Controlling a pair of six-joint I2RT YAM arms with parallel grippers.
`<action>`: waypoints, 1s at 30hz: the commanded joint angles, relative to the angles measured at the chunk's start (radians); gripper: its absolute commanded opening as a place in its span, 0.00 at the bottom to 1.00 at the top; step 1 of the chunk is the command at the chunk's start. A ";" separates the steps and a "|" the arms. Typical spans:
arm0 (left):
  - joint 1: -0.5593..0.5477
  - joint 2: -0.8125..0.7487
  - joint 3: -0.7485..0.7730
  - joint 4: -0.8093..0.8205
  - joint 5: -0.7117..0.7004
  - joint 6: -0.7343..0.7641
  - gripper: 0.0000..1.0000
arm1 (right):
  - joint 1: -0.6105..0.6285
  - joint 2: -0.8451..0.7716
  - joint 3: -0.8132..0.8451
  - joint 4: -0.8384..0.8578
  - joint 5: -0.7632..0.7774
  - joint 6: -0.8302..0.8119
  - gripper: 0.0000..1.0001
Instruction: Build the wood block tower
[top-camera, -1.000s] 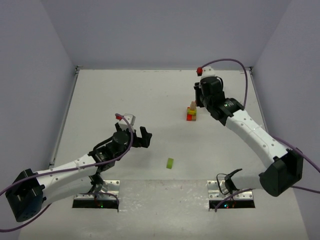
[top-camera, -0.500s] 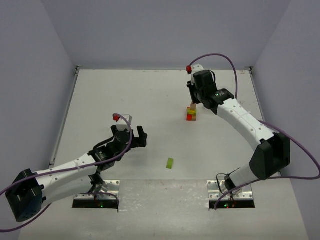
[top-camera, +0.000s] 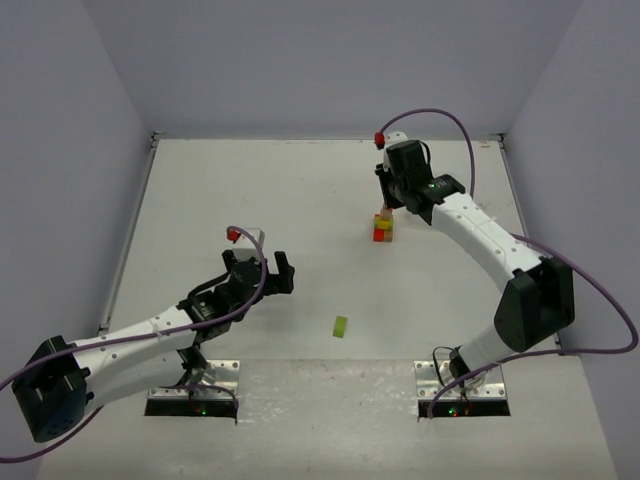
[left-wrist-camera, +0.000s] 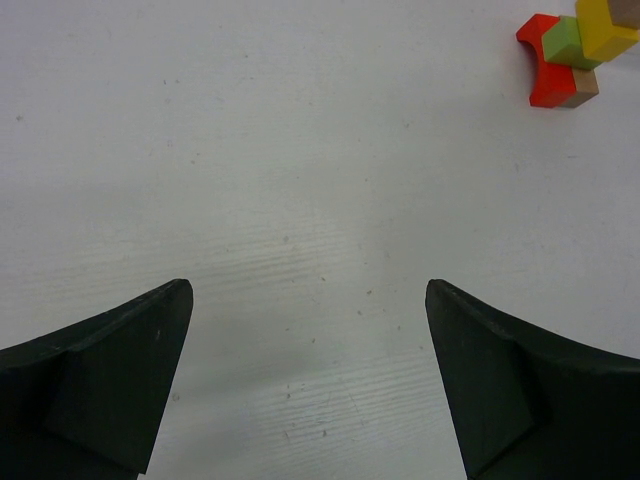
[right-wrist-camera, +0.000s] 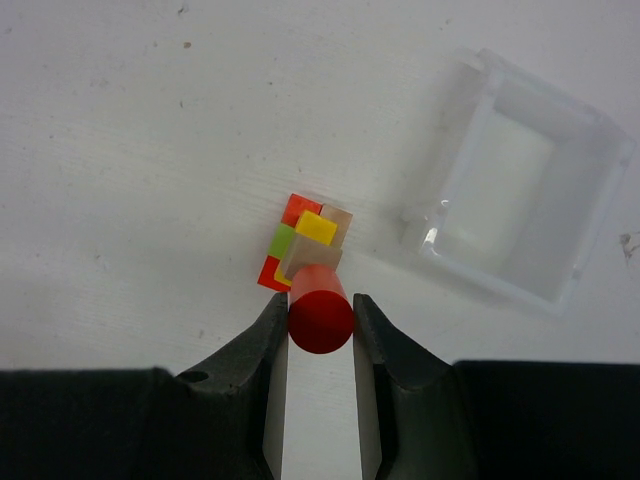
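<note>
Clear tray beside tower — cylinder in tool

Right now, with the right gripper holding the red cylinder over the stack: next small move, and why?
Probably ease the right gripper straight down a touch. It is shut on the red cylinder, which hangs over the tower; whether it touches the top, I cannot tell.

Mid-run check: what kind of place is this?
Likely a lab robot test cell: bare white table, plain walls closing three sides, left arm and right arm bolted at its near edge.
</note>
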 joint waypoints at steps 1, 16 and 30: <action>-0.002 -0.024 0.024 0.024 -0.014 -0.007 1.00 | -0.009 0.009 0.044 0.024 -0.014 0.019 0.15; -0.002 -0.031 0.023 0.021 -0.012 -0.005 1.00 | -0.015 0.038 0.057 0.024 -0.024 0.022 0.16; -0.002 -0.028 0.021 0.032 -0.009 0.002 1.00 | -0.019 0.059 0.071 0.023 -0.013 0.028 0.18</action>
